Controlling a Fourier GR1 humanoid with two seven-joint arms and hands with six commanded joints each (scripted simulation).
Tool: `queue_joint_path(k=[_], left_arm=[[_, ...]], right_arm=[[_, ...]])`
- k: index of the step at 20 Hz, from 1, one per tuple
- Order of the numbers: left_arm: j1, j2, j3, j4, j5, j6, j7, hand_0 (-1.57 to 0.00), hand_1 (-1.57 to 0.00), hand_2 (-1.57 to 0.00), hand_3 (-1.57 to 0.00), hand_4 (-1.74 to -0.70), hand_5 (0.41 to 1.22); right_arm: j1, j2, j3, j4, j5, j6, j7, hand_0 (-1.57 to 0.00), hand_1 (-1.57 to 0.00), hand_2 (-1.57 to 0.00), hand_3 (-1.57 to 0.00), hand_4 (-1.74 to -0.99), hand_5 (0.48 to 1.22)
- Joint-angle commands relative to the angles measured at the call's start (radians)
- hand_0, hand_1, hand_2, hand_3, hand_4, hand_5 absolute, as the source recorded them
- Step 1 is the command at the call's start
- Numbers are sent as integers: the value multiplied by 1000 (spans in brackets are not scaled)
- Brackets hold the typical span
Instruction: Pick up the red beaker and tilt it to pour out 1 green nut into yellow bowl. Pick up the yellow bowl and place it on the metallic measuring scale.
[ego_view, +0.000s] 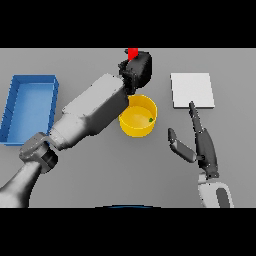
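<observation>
My left hand reaches across the table to behind the yellow bowl, its fingers curled round the red beaker. Only the beaker's top shows above the hand. The bowl sits at mid-table, partly covered by my left forearm, and a small green nut lies inside it near the right wall. The metallic measuring scale is a flat pale square to the bowl's right. My right hand hovers open just in front of the scale, its fingers straight and pointing at the scale's near edge.
A blue bin stands at the left side of the table, beside my left arm.
</observation>
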Motion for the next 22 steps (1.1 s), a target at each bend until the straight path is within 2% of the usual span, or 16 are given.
queue_joint_path(k=[1, 2, 4, 5, 6, 8, 12, 16, 18, 22], left_arm=[[-34, -2, 29, 15, 6, -1, 1, -1571, -1571, -1571, -1571, -1726, 1221], [-71, 9, 50, 32, 1, -7, -5, -1571, -1571, -1571, -1571, -1725, 1221], [-115, 30, 125, 39, 27, -14, -13, -1571, -1571, -1571, -1571, -1728, 1221], [-144, 45, 174, 49, 45, -26, 5, -1571, -1571, -1571, -1263, -1731, 1221], [-163, 56, 207, 71, 59, -27, 20, -1571, -1571, -1571, -1023, -1733, 1221], [-208, 91, 304, 129, 141, -4, 15, -1571, -1571, -1571, -1220, -1727, 1221], [-273, 164, 554, 219, 274, -37, 160, -1571, -1571, -1571, -1427, -1735, 1221], [-239, 265, 797, 238, 401, 1, 296, -1571, -1571, -1571, -1454, -1738, 1221], [-180, 314, 904, 221, 461, 48, 332, -1571, -1571, -1571, -1447, -1739, 1221], [-38, 369, 1087, 166, 564, 103, 439, -1571, -1571, -1571, -1425, -1740, 1221]], right_arm=[[-8, 2, 4, 0, 1, 2, -1, 1, 1, 1, 1, -1035, 685], [-9, -3, 1, 2, 15, -8, 13, 1, 1, 1, 1, -1030, 683], [-7, -16, -3, 10, 16, -5, -5, 1, 1, 1, 1, -1023, 682], [-2, -11, 2, 7, 19, -8, -15, 1, 1, 1, 1, -1024, 681], [-3, -2, 7, 9, 21, -9, -11, 1, 1, 1, 1, -1028, 680], [-12, -2, -2, 1, -2, 2, 17, 1, 1, 1, 1, -1009, 676], [-9, -6, 4, 10, 5, 1, -19, 1, 1, 1, 1, -990, 672], [-25, 7, -1, 25, -23, 11, -6, 1, 1, 1, 1, -1004, 668], [-17, 18, 3, 31, -27, 9, -19, 1, 1, 1, 1, -996, 664], [-36, 13, 4, 47, -7, -3, -3, 1, 1, 1, 1, -1044, 654]])
